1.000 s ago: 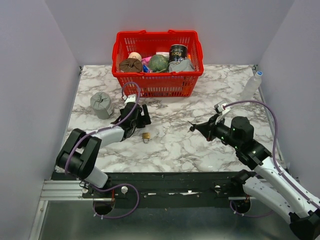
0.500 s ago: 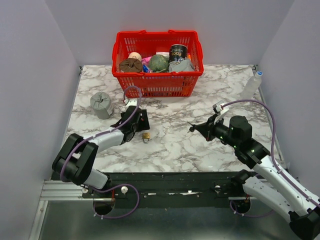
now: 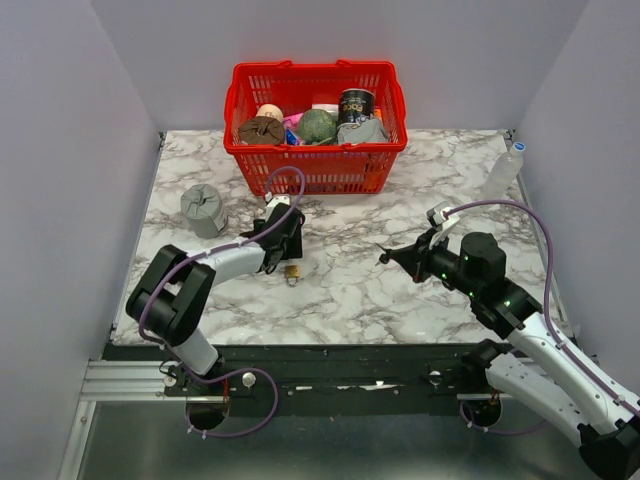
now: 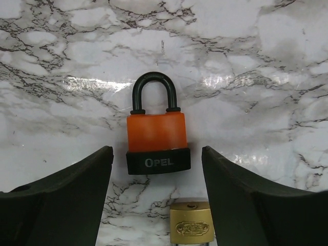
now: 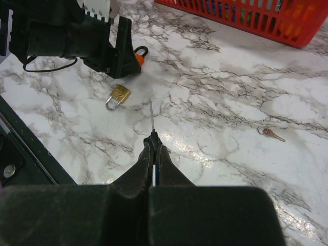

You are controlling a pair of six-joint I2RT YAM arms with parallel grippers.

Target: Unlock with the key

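Left fingers (image 4: 72, 195) wide apart and low over the marble tabletop (image 4: 256, 51), one on each side of the orange-and-black padlock (image 4: 156, 134), clear of its body; padlock flat, shackle closed and pointing away from the wrist camera. Just beside its black base, a small brass padlock (image 4: 191, 223), also flat. Right fingers (image 5: 143, 166) pinched fully together, well apart from both locks, gripping what looks like the key (image 5: 152, 117): a thin metal blade visible past the tips, aimed toward the locks, black head showing too. Farther right, a second small key (image 5: 270, 134) loose on the marble. At the far edge, a red basket (image 3: 315, 165) of oddments
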